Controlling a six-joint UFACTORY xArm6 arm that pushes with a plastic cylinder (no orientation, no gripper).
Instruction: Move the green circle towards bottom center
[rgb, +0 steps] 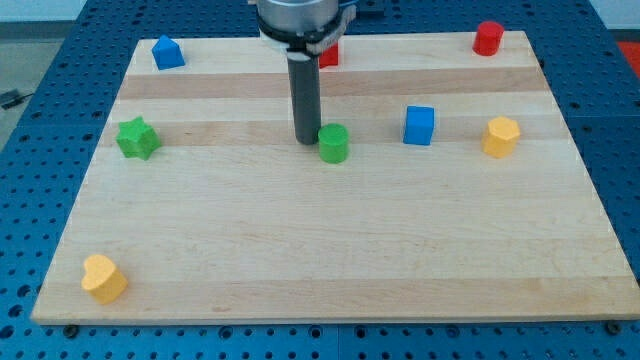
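The green circle (334, 143) stands a little above the middle of the wooden board (330, 250). My tip (306, 139) rests on the board just to the view's left of the green circle, close to it or touching its upper left side. The dark rod rises straight up from there to the arm's mount at the view's top.
A green star (137, 138) sits at the left. A blue cube (420, 125) and a yellow block (501, 136) sit to the right. A blue block (168, 52), a red block (329, 55) partly behind the rod and a red cylinder (488, 38) line the top. A yellow heart (103, 278) lies bottom left.
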